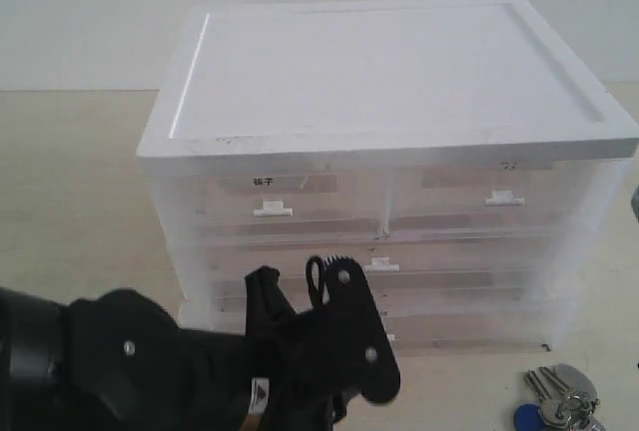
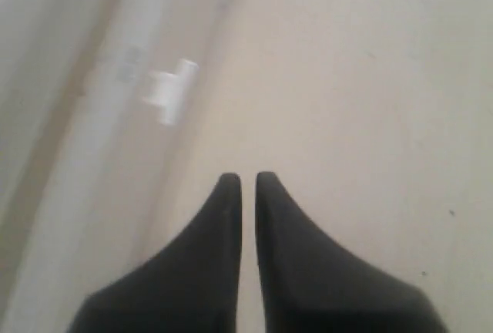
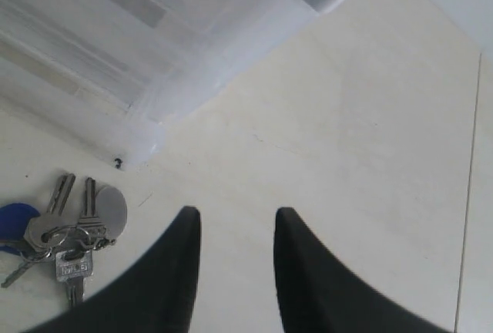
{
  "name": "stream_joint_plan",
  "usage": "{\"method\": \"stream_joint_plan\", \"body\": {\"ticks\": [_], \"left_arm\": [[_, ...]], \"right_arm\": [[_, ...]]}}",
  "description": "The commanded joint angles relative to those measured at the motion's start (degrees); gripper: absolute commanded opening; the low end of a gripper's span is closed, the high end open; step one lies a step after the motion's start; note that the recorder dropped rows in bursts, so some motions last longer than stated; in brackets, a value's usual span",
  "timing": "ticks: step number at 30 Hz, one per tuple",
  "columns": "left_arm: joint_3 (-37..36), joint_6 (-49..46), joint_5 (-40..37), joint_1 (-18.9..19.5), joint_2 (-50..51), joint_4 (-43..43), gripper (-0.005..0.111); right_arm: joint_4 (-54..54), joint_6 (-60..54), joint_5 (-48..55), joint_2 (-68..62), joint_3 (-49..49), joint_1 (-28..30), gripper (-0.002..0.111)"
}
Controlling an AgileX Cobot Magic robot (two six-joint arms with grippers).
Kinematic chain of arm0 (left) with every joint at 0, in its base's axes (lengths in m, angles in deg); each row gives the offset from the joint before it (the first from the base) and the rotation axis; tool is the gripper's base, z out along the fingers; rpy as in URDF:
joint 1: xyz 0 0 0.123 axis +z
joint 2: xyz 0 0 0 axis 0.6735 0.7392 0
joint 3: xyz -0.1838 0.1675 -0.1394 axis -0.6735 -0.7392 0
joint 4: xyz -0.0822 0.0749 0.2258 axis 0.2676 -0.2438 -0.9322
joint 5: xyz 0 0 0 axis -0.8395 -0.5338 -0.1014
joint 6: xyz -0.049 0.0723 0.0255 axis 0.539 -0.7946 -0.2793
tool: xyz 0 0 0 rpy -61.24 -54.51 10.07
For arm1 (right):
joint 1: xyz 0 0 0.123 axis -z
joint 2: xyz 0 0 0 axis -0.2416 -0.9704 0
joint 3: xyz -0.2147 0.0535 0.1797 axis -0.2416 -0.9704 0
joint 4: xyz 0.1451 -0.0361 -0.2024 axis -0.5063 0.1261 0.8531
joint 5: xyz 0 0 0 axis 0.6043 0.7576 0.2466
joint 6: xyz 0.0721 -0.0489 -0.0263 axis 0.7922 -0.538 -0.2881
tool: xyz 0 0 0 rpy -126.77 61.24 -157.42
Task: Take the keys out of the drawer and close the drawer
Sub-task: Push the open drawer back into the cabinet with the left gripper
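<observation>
Left gripper (image 2: 248,183): fingers nearly together, a thin slit between, nothing held. It is poised before the cabinet (image 1: 379,72) front. Right gripper (image 3: 233,221): partly open, empty, above bare table (image 3: 347,156).

The keys (image 3: 69,237) lie flat on the table just off the cabinet's corner. Likely light, hard, slick, loose on their ring; best pinched at the ring or fob.

The drawer (image 1: 469,256), middle tier, looks flush; its translucent front leaves doubt. Thin plastic, probably slides easily.

Table pale, smooth; plain wall behind.

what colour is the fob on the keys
Blue fob on the keys; clearest in the right wrist view.
</observation>
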Motion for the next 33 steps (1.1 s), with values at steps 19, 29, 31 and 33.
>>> {"method": "stream_joint_plan", "body": {"ticks": [19, 29, 31, 33], "left_arm": [[-2.76, 3.69, -18.99, -2.87, 3.68, -0.03, 0.005], [2.30, 3.70, -24.84, -2.14, 7.36, -0.03, 0.005], [2.88, 3.67, -25.27, -1.92, 7.36, -0.03, 0.005], [3.49, 3.88, -24.53, -1.31, 7.36, -0.03, 0.005]], "right_arm": [[-1.17, -0.44, 0.35, 0.18, 0.38, -0.10, 0.029], [-1.31, -0.56, 0.35, 0.18, 0.38, -0.10, 0.029], [-1.31, -0.56, 0.35, 0.18, 0.38, -0.10, 0.029], [-1.31, -0.56, 0.35, 0.18, 0.38, -0.10, 0.029]]}}
